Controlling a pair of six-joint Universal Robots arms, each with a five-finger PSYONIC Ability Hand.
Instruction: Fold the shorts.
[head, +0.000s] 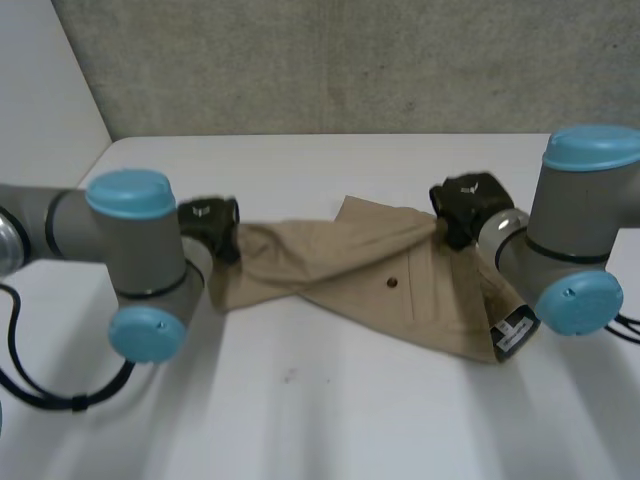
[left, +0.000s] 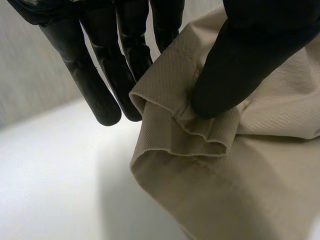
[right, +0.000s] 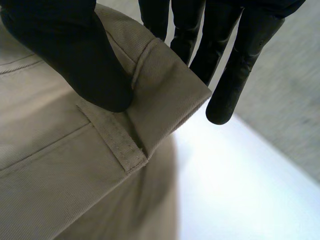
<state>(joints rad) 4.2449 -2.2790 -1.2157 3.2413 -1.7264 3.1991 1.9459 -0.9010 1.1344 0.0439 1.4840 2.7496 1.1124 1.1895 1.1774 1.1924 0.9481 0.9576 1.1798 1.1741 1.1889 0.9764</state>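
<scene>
Head view: shorts (head: 380, 280), tan, on table (head: 330, 400); long axis ran hand to hand. Left hand (head: 208, 225) at the shorts' left end, right hand (head: 468, 205) at their right end, neither nearer. Bare table lay before and behind the shorts, so a fold probably had room either way

Left wrist view: left hand (left: 240, 60) pinched a hem corner of the shorts (left: 240, 175), thumb over, fingers (left: 100, 75) behind

Right wrist view: right hand (right: 75, 55) pinched a waistband corner of the shorts (right: 60, 175), thumb beside a belt loop (right: 117, 142)
</scene>
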